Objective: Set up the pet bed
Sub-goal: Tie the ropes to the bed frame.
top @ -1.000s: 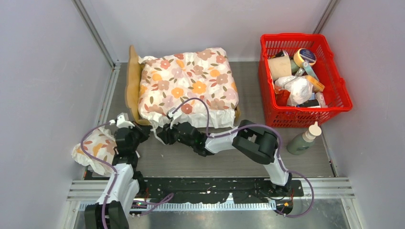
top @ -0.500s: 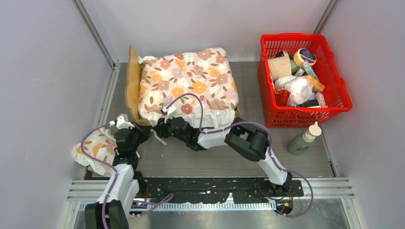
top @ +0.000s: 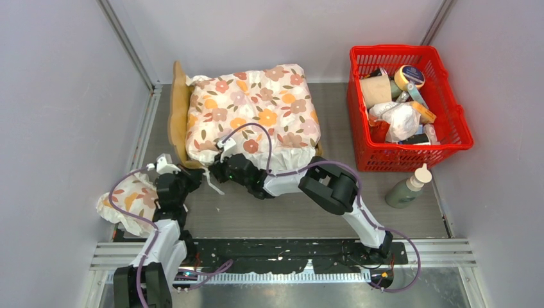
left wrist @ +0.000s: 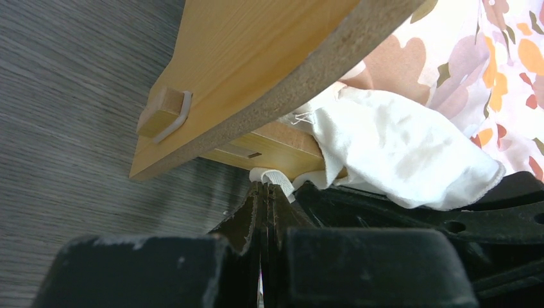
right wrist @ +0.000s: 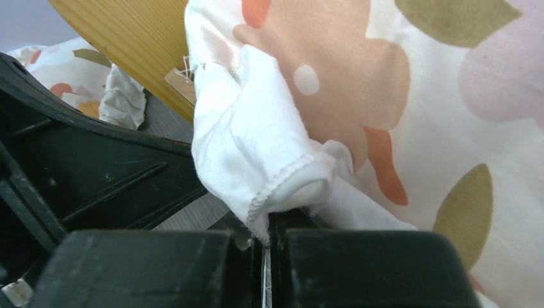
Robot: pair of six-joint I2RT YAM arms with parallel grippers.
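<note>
The pet bed [top: 178,115] lies with its light-wood headboard to the left, and a white floral cushion [top: 250,115] covers its top. At the bed's near-left corner my left gripper [top: 194,178] is shut on a thin white strap [left wrist: 277,177] that comes from under the wooden frame [left wrist: 256,64]. Right beside it, my right gripper [top: 221,168] is shut beneath the white hem [right wrist: 282,186] of the cushion's corner. In the right wrist view the floral cushion [right wrist: 417,96] fills the upper right. The bed's sleeping surface is hidden under the cushion.
A small floral pillow [top: 128,199] lies by the left wall, behind my left arm. A red basket [top: 457,131] full of items stands at the back right, with a green bottle [top: 407,189] in front of it. Walls close in on both sides.
My right gripper has moved slightly back at the cushion's near-left corner and closed beneath its white hem. The left arm has stayed put, still shut on the strap.
</note>
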